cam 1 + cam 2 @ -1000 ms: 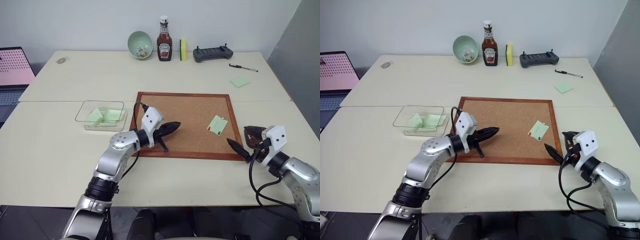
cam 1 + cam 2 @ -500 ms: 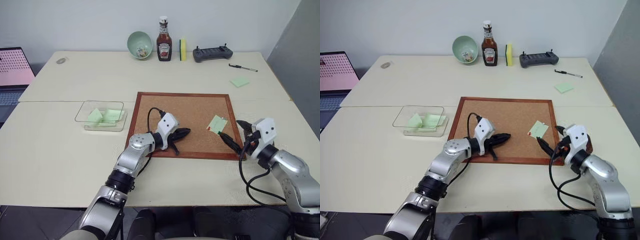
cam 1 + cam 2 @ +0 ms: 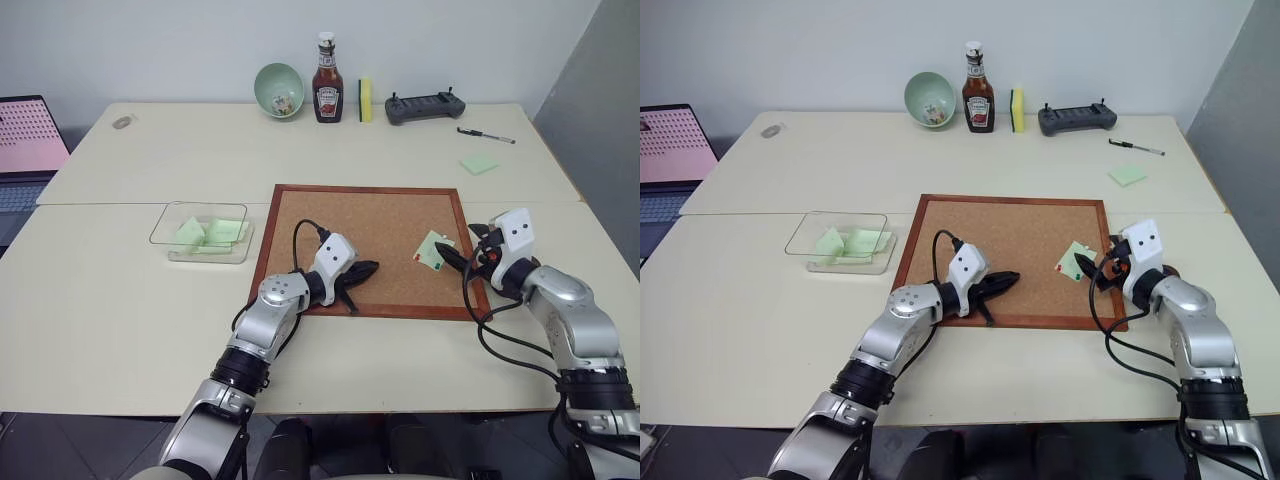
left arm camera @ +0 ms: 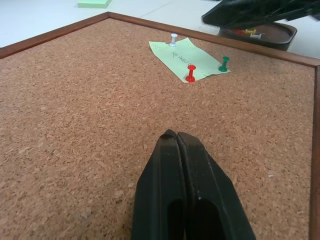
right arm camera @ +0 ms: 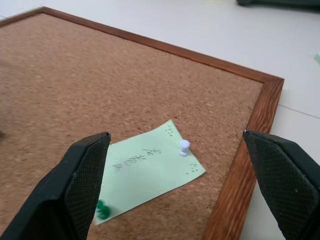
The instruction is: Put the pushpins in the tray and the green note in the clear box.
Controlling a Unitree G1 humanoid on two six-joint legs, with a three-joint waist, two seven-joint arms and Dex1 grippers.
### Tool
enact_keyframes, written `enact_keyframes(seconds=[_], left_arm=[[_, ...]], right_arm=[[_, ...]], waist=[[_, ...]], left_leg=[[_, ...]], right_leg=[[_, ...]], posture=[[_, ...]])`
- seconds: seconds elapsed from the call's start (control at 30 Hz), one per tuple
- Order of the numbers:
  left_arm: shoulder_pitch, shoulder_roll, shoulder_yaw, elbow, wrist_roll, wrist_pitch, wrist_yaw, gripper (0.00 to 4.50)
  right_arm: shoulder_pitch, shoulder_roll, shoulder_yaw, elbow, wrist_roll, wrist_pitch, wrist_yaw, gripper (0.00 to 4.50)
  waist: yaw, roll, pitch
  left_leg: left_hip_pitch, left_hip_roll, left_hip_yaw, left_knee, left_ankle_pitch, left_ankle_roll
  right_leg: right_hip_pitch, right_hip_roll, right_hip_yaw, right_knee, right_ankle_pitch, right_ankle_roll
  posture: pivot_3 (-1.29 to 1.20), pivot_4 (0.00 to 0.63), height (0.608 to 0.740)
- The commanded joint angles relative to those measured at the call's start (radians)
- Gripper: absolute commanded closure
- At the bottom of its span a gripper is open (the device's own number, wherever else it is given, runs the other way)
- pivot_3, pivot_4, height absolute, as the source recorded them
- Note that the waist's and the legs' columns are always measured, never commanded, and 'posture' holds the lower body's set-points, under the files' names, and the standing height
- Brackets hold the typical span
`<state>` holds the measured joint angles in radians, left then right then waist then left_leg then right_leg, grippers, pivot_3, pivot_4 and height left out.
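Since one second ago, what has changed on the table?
The right gripper, open, moved from the near right corner of the corkboard forward to the green note. The shut left gripper slid right and settled low over the board. The note stays pinned; nothing was taken or released.

green note [image 5: 150,172] has handwritten marks, can't make them out. Ketchup bottle [image 3: 328,88] label too small to read. No other readable text.

The right gripper [image 4: 260,12] hides much of the tray [image 4: 270,34].
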<state>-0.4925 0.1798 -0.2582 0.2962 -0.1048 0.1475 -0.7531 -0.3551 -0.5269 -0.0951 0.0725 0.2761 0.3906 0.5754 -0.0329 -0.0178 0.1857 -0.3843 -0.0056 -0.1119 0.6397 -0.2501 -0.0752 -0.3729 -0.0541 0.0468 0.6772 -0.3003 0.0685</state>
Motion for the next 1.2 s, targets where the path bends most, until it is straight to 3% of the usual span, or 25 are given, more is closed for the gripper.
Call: enact_keyframes(seconds=[0.03, 0.3, 0.4, 1.0, 1.07, 1.2], left_arm=[[0.039, -0.007, -0.019, -0.022, 0.011, 0.027, 0.005, 4.47], [0.055, -0.014, -0.029, -0.045, 0.020, 0.031, 0.000, 4.47], [0.061, -0.015, -0.031, -0.046, 0.023, 0.029, 0.002, 4.50], [0.083, -0.008, -0.035, -0.062, 0.022, 0.039, -0.008, 4.50], [0.085, -0.007, -0.036, -0.064, 0.023, 0.040, -0.008, 4.50], [0.087, -0.004, -0.038, -0.065, 0.025, 0.042, -0.010, 4.50]], right_arm=[[-0.065, -0.005, 0.011, 0.084, -0.034, -0.061, 0.021, 0.00], [-0.135, 0.007, 0.040, 0.227, -0.082, -0.137, 0.035, 0.00], [-0.144, 0.008, 0.036, 0.257, -0.093, -0.150, 0.031, 0.43], [-0.193, 0.011, 0.053, 0.355, -0.125, -0.205, 0.063, 4.17], [-0.190, 0.007, 0.049, 0.349, -0.123, -0.208, 0.065, 4.46], [-0.182, -0.003, 0.036, 0.315, -0.111, -0.204, 0.072, 4.46]], waist=[[-0.001, 0.000, 0.000], [0.000, 0.001, 0.000], [0.000, 0.001, 0.000], [0.000, 0.001, -0.001], [0.000, 0.001, -0.001], [0.000, 0.001, -0.001]], left_leg=[[0.000, 0.000, 0.000, 0.000, 0.000, 0.000], [0.000, 0.000, 0.000, 0.000, 0.000, 0.000], [0.000, 0.000, 0.000, 0.000, 0.000, 0.000], [0.000, 0.000, 0.000, 0.000, 0.000, 0.000], [0.000, 0.000, 0.000, 0.000, 0.000, 0.000], [0.000, 0.000, 0.000, 0.000, 0.000, 0.000]], right_leg=[[0.000, 0.000, 0.000, 0.000, 0.000, 0.000], [0.000, 0.000, 0.000, 0.000, 0.000, 0.000], [0.000, 0.000, 0.000, 0.000, 0.000, 0.000], [0.000, 0.000, 0.000, 0.000, 0.000, 0.000], [0.000, 0.000, 0.000, 0.000, 0.000, 0.000], [0.000, 0.000, 0.000, 0.000, 0.000, 0.000]], posture=[[0.00, 0.150, 0.740], [0.00, 0.150, 0.740], [0.00, 0.150, 0.740], [0.00, 0.150, 0.740], [0.00, 0.150, 0.740], [0.00, 0.150, 0.740]])
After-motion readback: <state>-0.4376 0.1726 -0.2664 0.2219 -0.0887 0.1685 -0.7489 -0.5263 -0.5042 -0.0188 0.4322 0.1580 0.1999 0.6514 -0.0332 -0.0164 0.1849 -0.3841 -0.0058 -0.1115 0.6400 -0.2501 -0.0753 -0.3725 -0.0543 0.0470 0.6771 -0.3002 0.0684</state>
